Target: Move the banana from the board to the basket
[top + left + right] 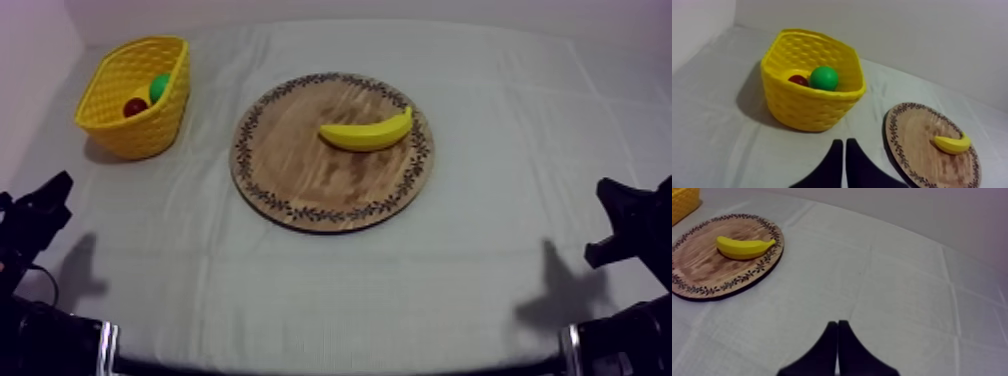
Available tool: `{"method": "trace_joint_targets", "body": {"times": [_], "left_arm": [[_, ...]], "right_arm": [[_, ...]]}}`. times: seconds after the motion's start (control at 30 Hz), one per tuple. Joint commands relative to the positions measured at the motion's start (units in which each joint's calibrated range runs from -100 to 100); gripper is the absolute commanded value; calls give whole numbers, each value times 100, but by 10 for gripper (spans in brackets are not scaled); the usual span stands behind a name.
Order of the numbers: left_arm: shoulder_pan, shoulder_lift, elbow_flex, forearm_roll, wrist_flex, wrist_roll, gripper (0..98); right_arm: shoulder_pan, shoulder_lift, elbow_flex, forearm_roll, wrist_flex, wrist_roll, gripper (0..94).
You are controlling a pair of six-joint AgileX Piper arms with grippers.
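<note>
From above, the task looks not yet begun: the banana (366, 131) lies flat on the wooden board (300, 175) near its far right rim. The board sits mid-tabletop (470, 285), and the yellow basket (150, 135) stands at the far left corner, well apart from the board. It already holds a small red fruit (134, 106) and a round green fruit (160, 87). Picking, carrying and dropping all remain. In the left wrist view, the left tool (844, 150) hangs above bare cloth in front of the basket, near the board's rim, its fingers together and gripping nothing. In the right wrist view, the right tool (837, 330) is likewise closed to a narrow wedge and empty, over open cloth well short of the board and banana.
</note>
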Motion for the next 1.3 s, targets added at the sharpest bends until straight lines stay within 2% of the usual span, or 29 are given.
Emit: {"method": "trace_joint_targets", "body": {"times": [0.0,0.2,0.43,0.67,0.9,1.0,1.17,1.27], "left_arm": [[3,143,-204,24,63,-911,0],[77,1227,-1636,49,447,-1236,0],[344,2875,-3825,108,1112,-1337,0],[720,4615,-5896,112,1304,-1397,0],[944,5867,-7230,122,1659,-1587,0],[1067,6336,-7662,52,1930,-1640,0],[1375,7165,-8464,-217,2479,-1596,0],[1538,7685,-9009,-316,2738,-1557,0]], "right_arm": [[0,0,-3,2,-1,2,3],[0,0,-3,2,-1,0,3],[0,0,-3,2,-1,3,3],[0,0,-3,2,-1,4,3],[0,0,-3,2,-1,4,3],[0,0,-3,2,-1,4,3],[0,0,-3,2,-1,4,3],[0,0,-3,2,-1,4,3]]}}
